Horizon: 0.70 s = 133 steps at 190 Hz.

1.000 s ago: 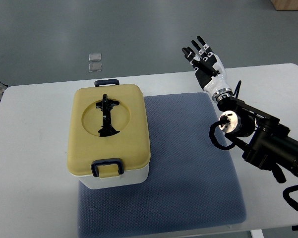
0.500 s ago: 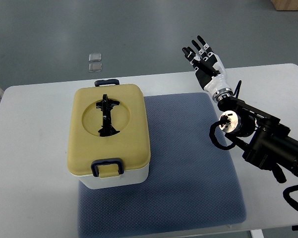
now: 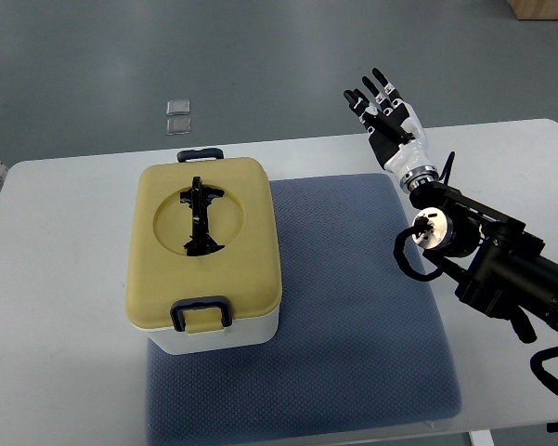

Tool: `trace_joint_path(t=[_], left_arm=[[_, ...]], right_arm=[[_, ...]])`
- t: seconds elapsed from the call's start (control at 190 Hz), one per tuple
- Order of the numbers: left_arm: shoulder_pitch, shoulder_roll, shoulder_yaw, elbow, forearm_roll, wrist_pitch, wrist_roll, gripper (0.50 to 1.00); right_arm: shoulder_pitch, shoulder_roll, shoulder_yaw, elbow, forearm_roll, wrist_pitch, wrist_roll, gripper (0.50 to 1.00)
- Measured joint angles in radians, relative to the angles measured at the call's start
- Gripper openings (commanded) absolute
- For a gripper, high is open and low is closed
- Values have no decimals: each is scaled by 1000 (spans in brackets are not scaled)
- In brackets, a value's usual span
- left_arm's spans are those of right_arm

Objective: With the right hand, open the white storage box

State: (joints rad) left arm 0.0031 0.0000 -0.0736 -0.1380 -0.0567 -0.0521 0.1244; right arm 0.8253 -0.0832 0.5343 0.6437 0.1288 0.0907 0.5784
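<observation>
Even, bright overhead light, no strong direction. Shadows soft and short: a faint one under the storage box (image 3: pixel 204 255) along its lower edge, another below the arm at right of frame. Mild sheen on the white surface (image 3: pixel 65 307), no blown glare. Focus sharp across the frame, no motion blur, even on the right hand (image 3: pixel 386 113). Slight wide-angle bend at the edges.

The white storage box (image 3: pixel 204 253), its yellow lid latched shut, sits upright on the mat's left edge.
</observation>
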Motion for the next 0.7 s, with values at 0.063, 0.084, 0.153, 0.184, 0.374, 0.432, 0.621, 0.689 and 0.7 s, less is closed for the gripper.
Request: trace_joint_path(t=[0.063,0.084,0.153,0.184,0.374,0.432,0.621,0.689,0.7], left_arm=[[0,0,0,0,0,0,0,1000],[0,0,0,0,0,0,0,1000],[0,0,0,0,0,0,0,1000],[0,0,0,0,0,0,0,1000],[0,0,0,0,0,0,0,1000],[0,0,0,0,0,0,0,1000],[0,0,0,0,0,0,0,1000],[0,0,0,0,0,0,0,1000],[0,0,0,0,0,0,0,1000]], right_arm=[[1,-4,-1,0,0,0,0,930],[2,-5,-2,0,1,1,0,930],[7,-8,-3,0,1,1,0,930],[9,-8,-4,1,1,1,0,930],[12,-11,-5,1,1,0,0,930],[12,-10,-5,1,0,0,0,930],[12,-10,-8,1,-1,0,-1,930],[12,-10,-8,1,-1,0,-1,930],[12,-10,-9,1,-1,0,-1,930]])
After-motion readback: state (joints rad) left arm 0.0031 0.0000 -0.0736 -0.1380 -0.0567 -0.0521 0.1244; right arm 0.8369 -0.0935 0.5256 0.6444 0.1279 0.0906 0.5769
